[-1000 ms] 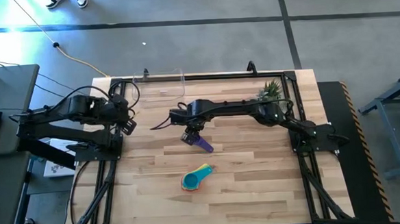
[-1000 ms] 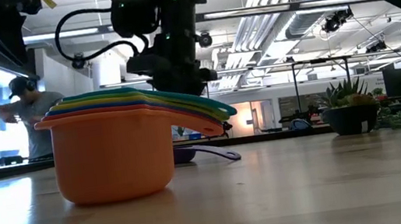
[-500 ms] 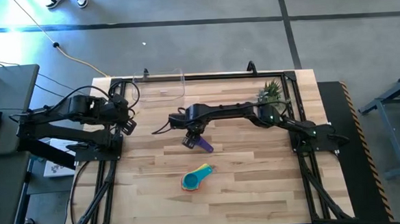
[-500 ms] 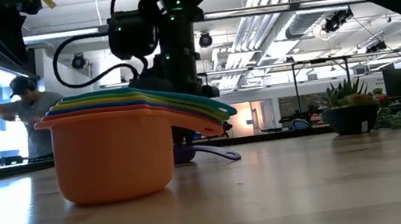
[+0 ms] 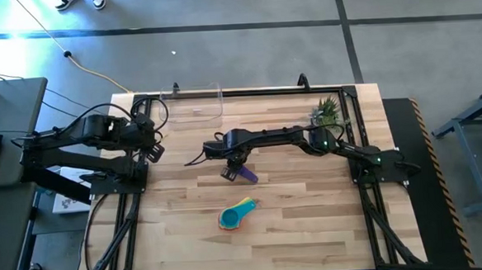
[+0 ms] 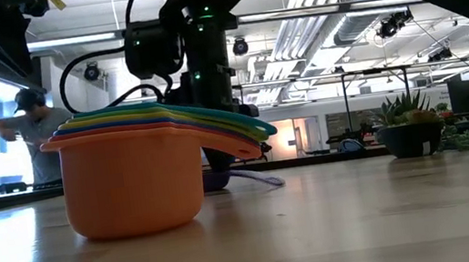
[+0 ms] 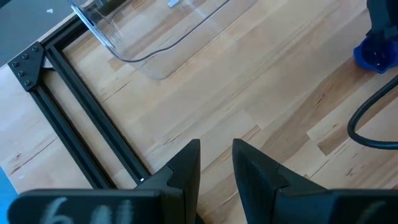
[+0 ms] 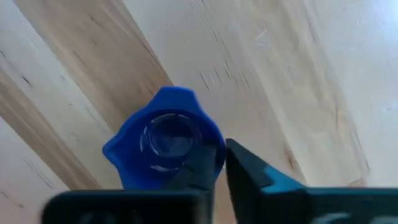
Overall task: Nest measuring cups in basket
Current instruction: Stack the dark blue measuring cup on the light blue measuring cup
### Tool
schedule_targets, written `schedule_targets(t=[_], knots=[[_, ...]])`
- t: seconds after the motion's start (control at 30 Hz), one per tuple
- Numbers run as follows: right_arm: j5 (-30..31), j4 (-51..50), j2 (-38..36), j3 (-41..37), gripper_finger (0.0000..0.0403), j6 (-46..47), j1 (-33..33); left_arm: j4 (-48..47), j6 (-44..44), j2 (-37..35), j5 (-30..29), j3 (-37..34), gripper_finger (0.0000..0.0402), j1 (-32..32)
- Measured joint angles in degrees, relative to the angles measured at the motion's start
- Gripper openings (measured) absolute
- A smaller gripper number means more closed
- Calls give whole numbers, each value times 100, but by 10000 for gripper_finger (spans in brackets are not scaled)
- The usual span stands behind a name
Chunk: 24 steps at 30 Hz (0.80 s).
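Observation:
A blue measuring cup (image 8: 163,144) stands upright on the table near its middle (image 5: 245,174), its flat handle (image 6: 258,181) pointing toward the near right. My right gripper (image 8: 221,165) points straight down and is shut on the cup's rim. Several nested measuring cups, orange outermost (image 6: 131,178), stand on the table nearer the front edge (image 5: 236,215). The clear basket (image 5: 196,104) rests on its base at the far edge, left of centre. My left gripper (image 7: 216,165) hangs open at the left (image 5: 153,148), above bare wood. My right gripper pinches the blue cup's wall at the rim (image 8: 216,148), one finger (image 8: 198,167) inside the bowl and the other (image 8: 249,171) outside. The fingers come from above, pointing down. The cup stands upright with its bottom on the table.
A small potted plant (image 5: 325,108) stands at the far right. Black frame rails (image 7: 93,118) run along the table's edges. Bare wood lies between the blue cup and the basket (image 7: 161,37). A person (image 6: 28,132) shows in the room beyond the table.
My right gripper has sunk straight down onto the blue cup. The cup has stayed where it stood on the table.

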Motion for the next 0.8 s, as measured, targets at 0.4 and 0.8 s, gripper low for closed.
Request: schedule_targets(t=[0.4,0.8], knots=[[-17,-184,-17,0,3,-127,47,0,0,0,-7,0,85,0],[54,-408,-594,2,1,-570,436,4,-6,0,107,0,85,0]])
